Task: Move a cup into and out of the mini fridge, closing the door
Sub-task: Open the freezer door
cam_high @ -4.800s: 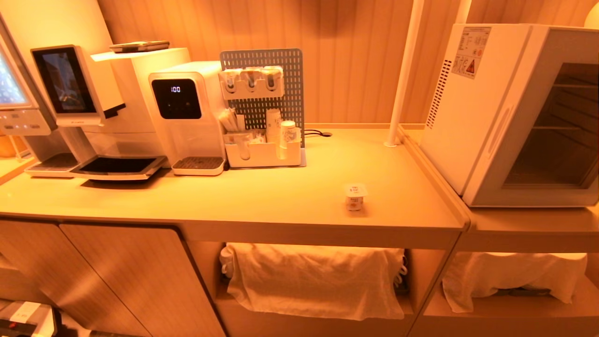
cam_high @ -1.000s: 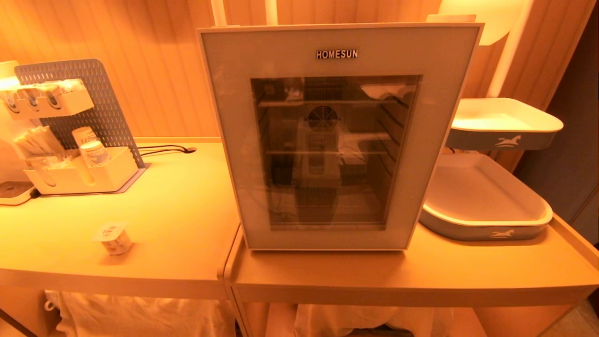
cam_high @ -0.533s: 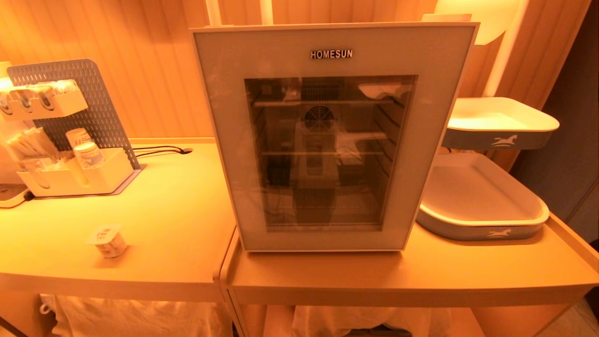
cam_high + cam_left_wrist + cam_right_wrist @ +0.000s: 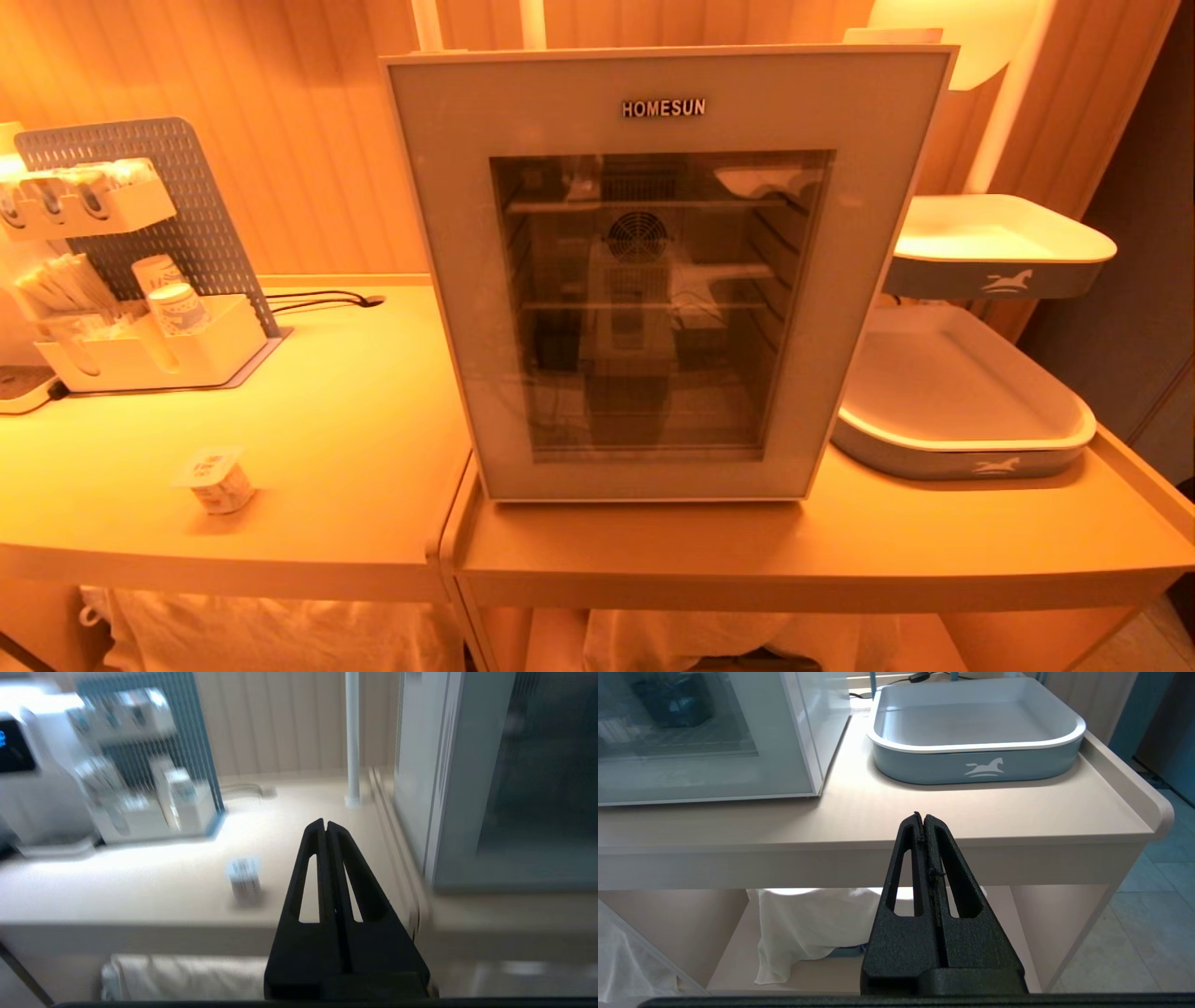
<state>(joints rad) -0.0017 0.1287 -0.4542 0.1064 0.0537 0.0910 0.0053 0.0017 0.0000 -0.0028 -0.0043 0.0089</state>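
The small white cup with a foil lid stands on the left counter near its front edge; it appears blurred in the left wrist view. The mini fridge faces me with its glass door closed, wire shelves visible inside. My left gripper is shut and empty, out in front of the counter edge, right of the cup and left of the fridge. My right gripper is shut and empty, below and before the right counter's edge. Neither arm shows in the head view.
A cup-and-stirrer organiser with a pegboard stands at back left. Two white trays sit right of the fridge, one raised. White cloths hang on the shelves under the counters. A water dispenser is far left.
The view swung from the left counter to face the fridge over the last seconds. In the last second it shifted only slightly. Nothing on the counters moved.
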